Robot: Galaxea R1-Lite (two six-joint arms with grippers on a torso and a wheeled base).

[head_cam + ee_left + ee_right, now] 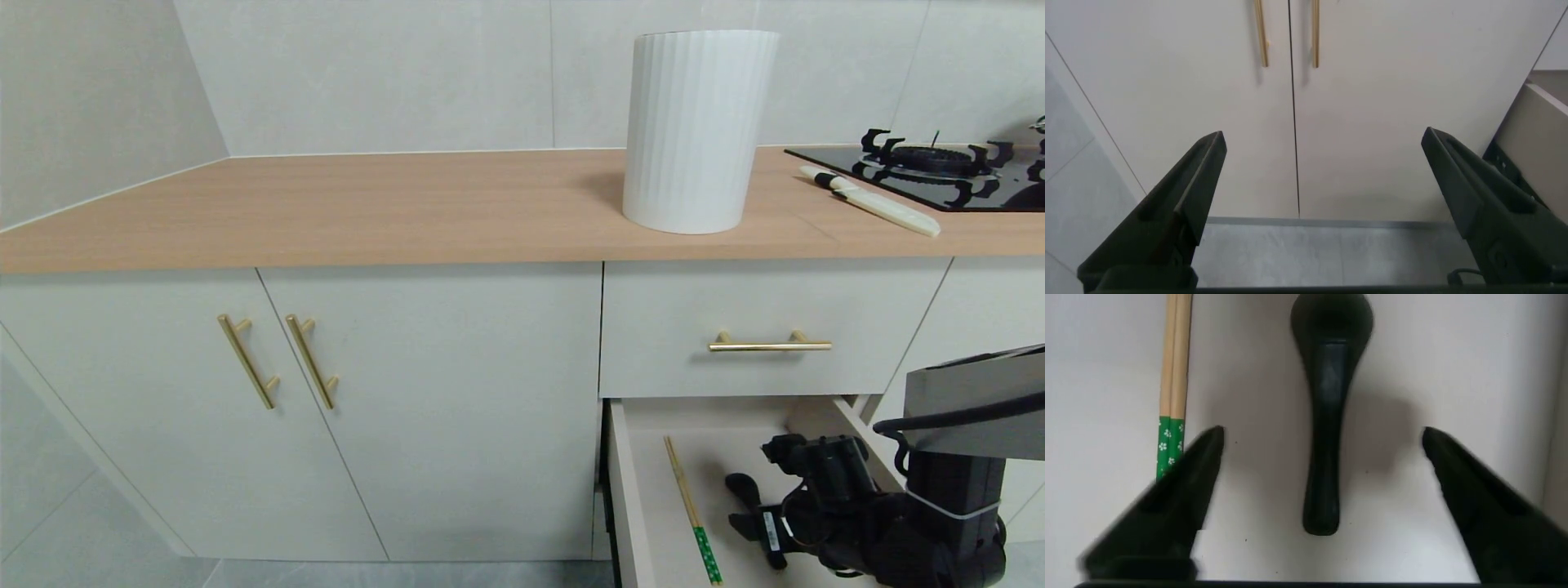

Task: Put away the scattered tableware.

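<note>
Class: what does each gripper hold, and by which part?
Nothing. The right gripper stands open over the black spoon lying in the drawer; the left gripper is open, empty.

The countertop [367,204] looks like matt wood-grain laminate, the canister [694,131] on it white, ribbed and matt. The drawer handle [769,346] is polished gold-toned metal (the cooktop [1008,194], glossy black glass). The chopsticks [1174,367] are pale smooth wood with green painted ends; the spoon [1327,400] is dark with a soft sheen.
</note>
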